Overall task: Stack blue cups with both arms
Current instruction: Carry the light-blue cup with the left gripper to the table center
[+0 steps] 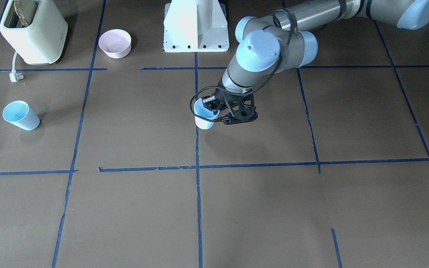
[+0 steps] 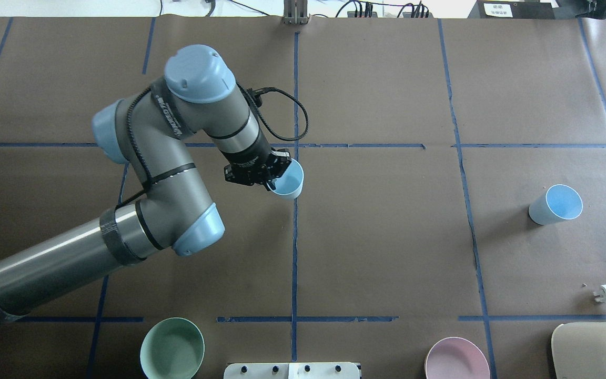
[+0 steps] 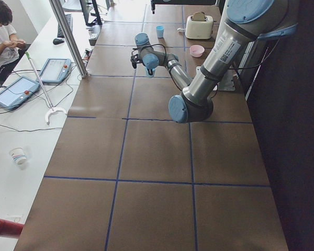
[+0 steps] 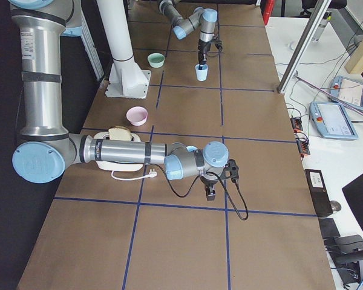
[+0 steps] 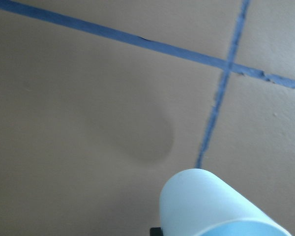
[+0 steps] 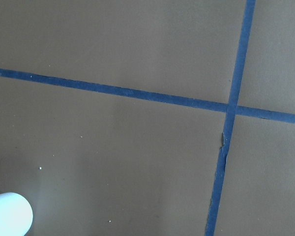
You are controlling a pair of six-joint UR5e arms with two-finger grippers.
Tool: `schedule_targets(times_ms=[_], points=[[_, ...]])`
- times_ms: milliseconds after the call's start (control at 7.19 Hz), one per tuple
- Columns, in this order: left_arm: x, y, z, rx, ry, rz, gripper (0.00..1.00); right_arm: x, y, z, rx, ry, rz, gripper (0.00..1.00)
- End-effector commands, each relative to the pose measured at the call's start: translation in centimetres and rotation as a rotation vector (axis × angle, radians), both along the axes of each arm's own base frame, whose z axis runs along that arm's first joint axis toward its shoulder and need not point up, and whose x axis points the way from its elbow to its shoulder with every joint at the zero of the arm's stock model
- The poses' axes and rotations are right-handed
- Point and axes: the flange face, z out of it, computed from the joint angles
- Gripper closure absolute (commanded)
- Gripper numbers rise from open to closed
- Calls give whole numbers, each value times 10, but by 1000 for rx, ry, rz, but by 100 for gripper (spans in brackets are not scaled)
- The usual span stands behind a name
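Observation:
My left gripper [image 2: 275, 180] is shut on the rim of a pale-blue cup [image 2: 288, 181], near the table's middle blue tape line. The cup [image 1: 204, 117] hangs tilted, a little above the table. In the left wrist view the cup [image 5: 211, 206] fills the bottom edge, with its shadow on the paper beside it. The second blue cup [image 2: 555, 204] stands alone at the right, but at the left in the front view [image 1: 21, 115]. My right gripper [image 4: 210, 192] shows in the exterior right view and at the top edge of the exterior left view, low over the table, and I cannot tell whether it is open. A pale-blue cup edge [image 6: 7, 214] shows in the right wrist view.
A mint-green bowl [image 2: 172, 348] and a pink bowl [image 2: 456, 359] sit near the robot's base [image 2: 292, 370]. A cream toaster [image 1: 34, 31] with a loose plug [image 2: 605, 293] stands at the robot's right. Blue tape lines cross the brown table cover.

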Motion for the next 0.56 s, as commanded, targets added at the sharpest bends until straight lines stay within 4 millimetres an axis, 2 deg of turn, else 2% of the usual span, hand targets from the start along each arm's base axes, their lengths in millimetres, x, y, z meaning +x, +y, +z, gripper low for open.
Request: schedule_targets(times_ms=[0, 417], points=[[35, 16, -3, 19, -38, -2, 98, -2, 1, 0, 1, -1, -5, 0], [40, 18, 11, 13, -62, 1, 95, -5, 0, 0, 2, 0, -11, 0]])
